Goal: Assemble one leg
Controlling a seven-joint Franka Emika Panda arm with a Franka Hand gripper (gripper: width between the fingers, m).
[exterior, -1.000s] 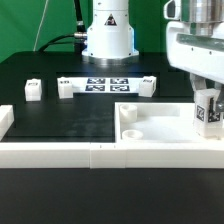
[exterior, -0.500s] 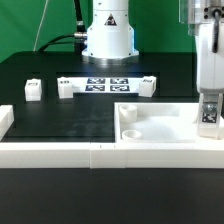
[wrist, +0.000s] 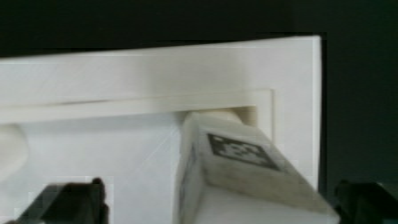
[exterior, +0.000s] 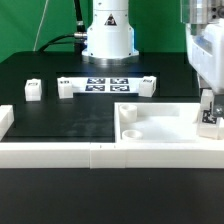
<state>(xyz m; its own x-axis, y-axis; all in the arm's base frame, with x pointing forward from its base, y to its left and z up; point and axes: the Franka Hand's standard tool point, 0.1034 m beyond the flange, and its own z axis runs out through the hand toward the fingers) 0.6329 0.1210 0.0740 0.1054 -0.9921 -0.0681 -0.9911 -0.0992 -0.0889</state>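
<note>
One leg (wrist: 240, 155) sits btwn spread gripper (wrist: 214, 198) jaws, gaps both sides, ungripped, axis approx upright, on panel (exterior: 160, 128) at exterior frame's right edge.

The marker board (exterior: 104, 83) lies flat on the black table (exterior: 60, 115), a white rail (exterior: 60, 152) well in front of it.

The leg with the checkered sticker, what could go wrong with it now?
1. The leg looks tilted in the wrist view, right at a corner of the white panel. It might go down crooked and jam.
2. It is close to the panel's edge. If it slips from the gripper, it could tip over and fall off.
</note>
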